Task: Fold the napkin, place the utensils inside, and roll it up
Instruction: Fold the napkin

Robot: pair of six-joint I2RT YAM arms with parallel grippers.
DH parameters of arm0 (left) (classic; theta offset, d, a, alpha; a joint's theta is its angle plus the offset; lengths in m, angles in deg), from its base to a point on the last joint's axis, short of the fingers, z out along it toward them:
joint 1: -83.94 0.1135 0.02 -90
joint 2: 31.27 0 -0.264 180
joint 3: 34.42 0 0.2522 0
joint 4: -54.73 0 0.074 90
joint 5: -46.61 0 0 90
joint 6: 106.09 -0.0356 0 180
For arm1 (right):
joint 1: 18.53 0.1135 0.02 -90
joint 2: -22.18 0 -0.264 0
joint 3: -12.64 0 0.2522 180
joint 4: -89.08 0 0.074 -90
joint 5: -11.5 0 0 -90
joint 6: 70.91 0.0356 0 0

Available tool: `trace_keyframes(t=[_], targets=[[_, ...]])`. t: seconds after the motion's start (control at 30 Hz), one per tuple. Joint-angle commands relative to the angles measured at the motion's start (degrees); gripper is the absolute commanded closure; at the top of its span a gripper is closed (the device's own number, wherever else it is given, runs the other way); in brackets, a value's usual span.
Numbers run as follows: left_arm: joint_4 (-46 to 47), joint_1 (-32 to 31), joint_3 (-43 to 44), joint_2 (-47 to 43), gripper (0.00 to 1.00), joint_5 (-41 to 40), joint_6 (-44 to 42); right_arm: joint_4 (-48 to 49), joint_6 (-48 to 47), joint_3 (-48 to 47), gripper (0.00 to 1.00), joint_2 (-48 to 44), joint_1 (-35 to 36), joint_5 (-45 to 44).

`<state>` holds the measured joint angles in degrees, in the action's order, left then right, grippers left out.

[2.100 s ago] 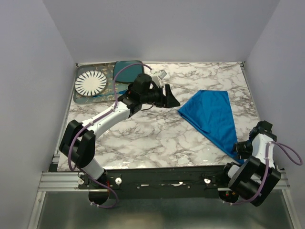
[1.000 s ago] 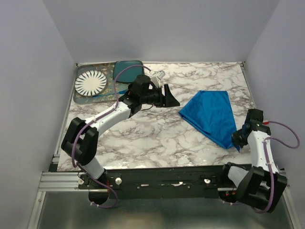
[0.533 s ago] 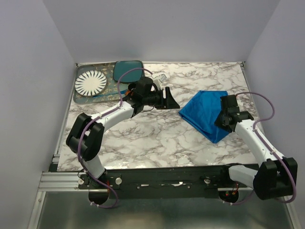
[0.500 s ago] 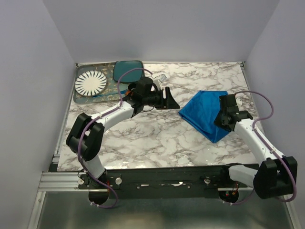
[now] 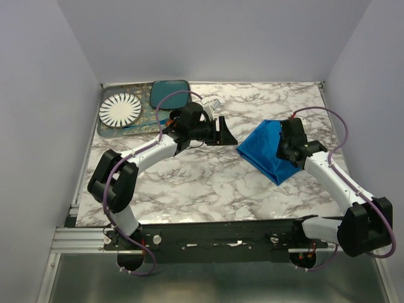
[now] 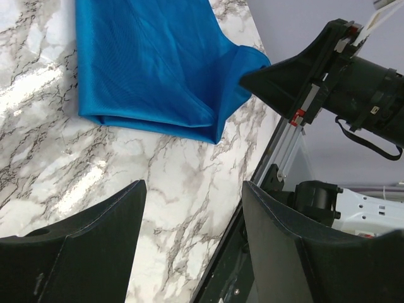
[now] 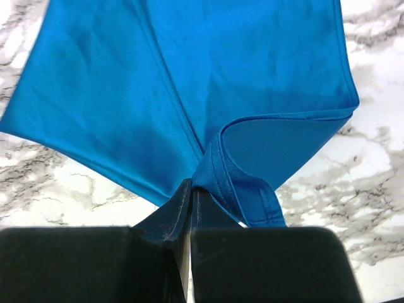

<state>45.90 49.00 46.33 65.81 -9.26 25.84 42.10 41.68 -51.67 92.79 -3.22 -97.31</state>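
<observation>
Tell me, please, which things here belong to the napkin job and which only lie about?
Job: napkin, held at a corner by the right gripper; fork on the tray.
Lying about: white striped plate; teal plate; tray.

The napkin (image 7: 252, 76) is shown as soft cloth with a slight sheen; the tabletop (image 5: 208, 183) is finished in a glossy marble pattern.

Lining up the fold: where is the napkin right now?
Top view: the napkin lies right of centre on the marble table, one corner pinched in the right gripper, the open left gripper just to its left.
</observation>
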Motion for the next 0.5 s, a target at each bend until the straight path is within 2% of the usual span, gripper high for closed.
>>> trace_keyframes(t=[0.0,0.47], targets=[[-0.8,0.31,0.08,-1.36,0.29,0.32,-1.42,2.36,-3.25,-2.45,0.91,0.14,1.47,-1.94],[-0.09,0.49,-0.1,-1.01,0.29,0.85,-0.89,7.46,-8.35,-5.08,0.89,7.26,5.43,2.11]])
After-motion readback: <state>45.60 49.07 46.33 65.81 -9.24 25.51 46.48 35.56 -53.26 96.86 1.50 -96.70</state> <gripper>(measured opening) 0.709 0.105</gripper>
